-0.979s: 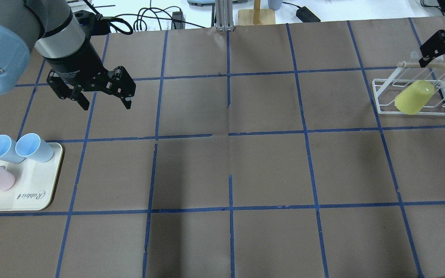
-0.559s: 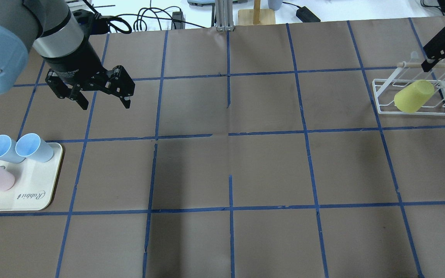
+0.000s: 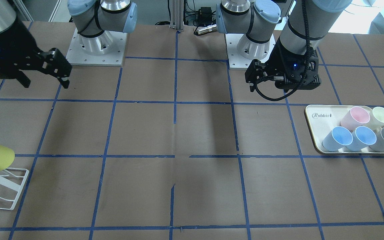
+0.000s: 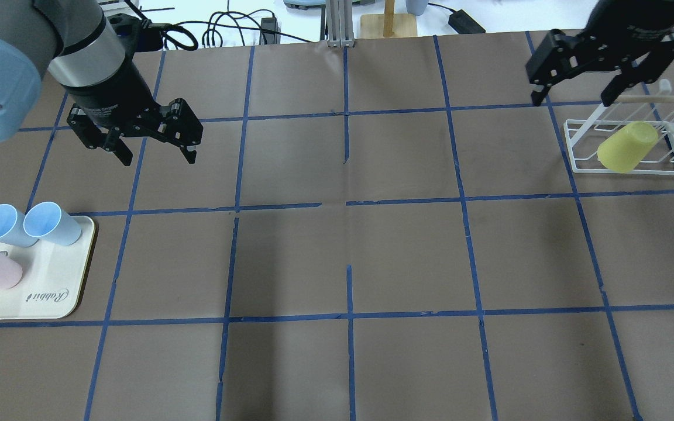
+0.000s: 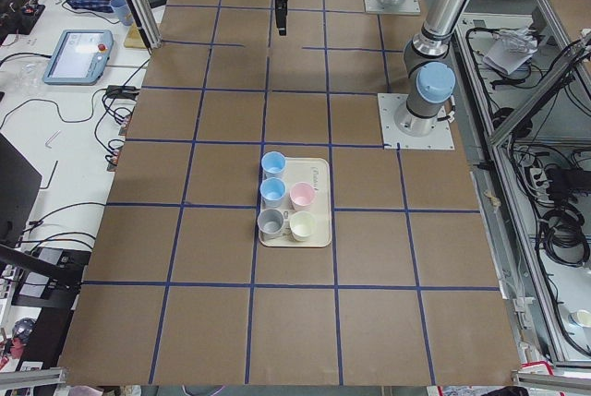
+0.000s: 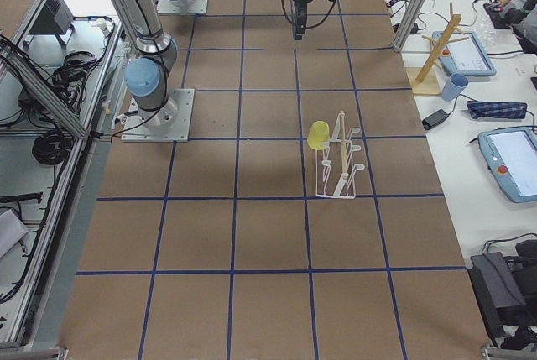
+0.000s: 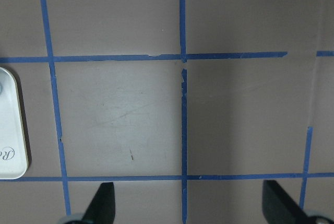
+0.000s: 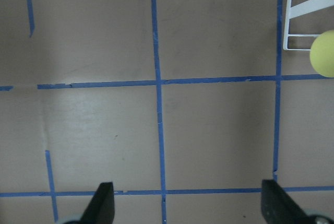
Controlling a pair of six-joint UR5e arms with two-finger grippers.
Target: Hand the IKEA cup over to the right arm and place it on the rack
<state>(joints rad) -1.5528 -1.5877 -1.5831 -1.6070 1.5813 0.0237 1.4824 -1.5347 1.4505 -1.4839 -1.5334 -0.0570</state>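
The IKEA cup (image 4: 626, 146) is found on the rack (image 4: 653, 172) at the desk's right end. It rests tilted among the slanted pegs and is held by nothing else; whether a peg reaches inside it cannot be told. The placing is therefore judged done, or very nearly so.

A little farther along the desk, the right hand (image 4: 571, 96) is seen hanging above the surface, near the rack's inner corner but apart from it. Its fingers are spread wide with nothing between them (the wrist view shows only bare grid between the two tips, with the cup at the frame's edge). Farther again, well across the desk, the left hand (image 4: 158, 155) is likewise carried wide open and empty. Farthest of all, the cream tray (image 4: 62, 275) is set at the left end, with the pastel cups (image 4: 50, 222) crowded on it.

Trouble from here is expected mainly at the rack. The cup is light plastic and appears only loosely lodged, so it could be slid or tipped off if the wire frame is jolted. Such a jolt would be caused by the spread fingers being swept low past the rack's corner, since the frame looks light and unfastened. A high, clear retreat is called for.
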